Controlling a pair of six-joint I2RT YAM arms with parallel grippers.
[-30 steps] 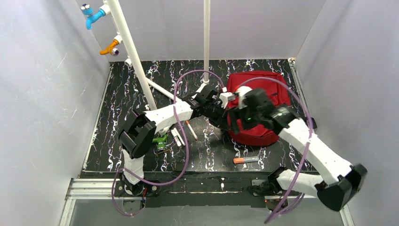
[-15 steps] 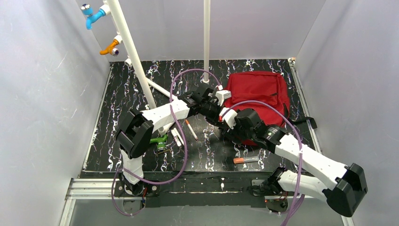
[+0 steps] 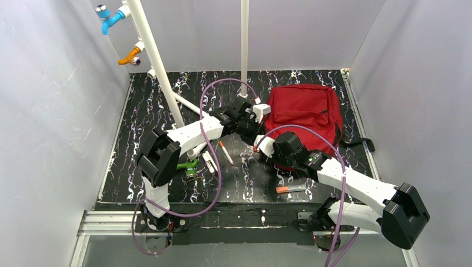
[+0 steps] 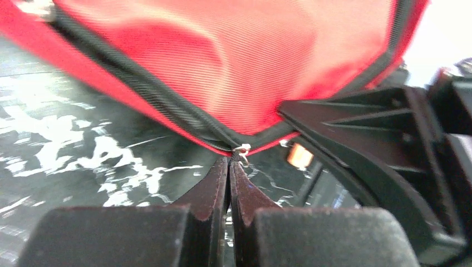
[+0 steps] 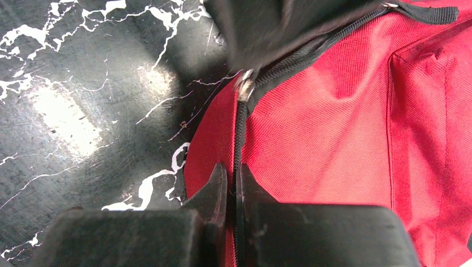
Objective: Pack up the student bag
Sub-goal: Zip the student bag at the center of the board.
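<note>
The student bag (image 3: pixel 306 111) is a dark-red backpack lying at the back right of the table. My left gripper (image 4: pixel 229 164) is shut on the small metal zip pull (image 4: pixel 241 150) at the bag's (image 4: pixel 250 61) near-left corner. In the top view that gripper (image 3: pixel 253 133) sits at the bag's left edge. My right gripper (image 5: pixel 232 173) is shut on the dark zip seam (image 5: pixel 240 128) of the bag (image 5: pixel 334 139), just below the left gripper's black fingers (image 5: pixel 261 28). From above, the right gripper (image 3: pixel 271 151) is at the bag's near-left rim.
A white pen (image 3: pixel 226 154), a small white item (image 3: pixel 209 161) and a green object (image 3: pixel 189 166) lie left of the bag. An orange-tipped marker (image 3: pixel 290 189) lies near the front. A slanted white pipe (image 3: pixel 158 67) and a thin pole (image 3: pixel 244 44) rise at the back.
My right arm has come down from over the bag to its near-left edge, and its gripper has closed on the zip seam. The left gripper has kept its grip, shifting slightly.
</note>
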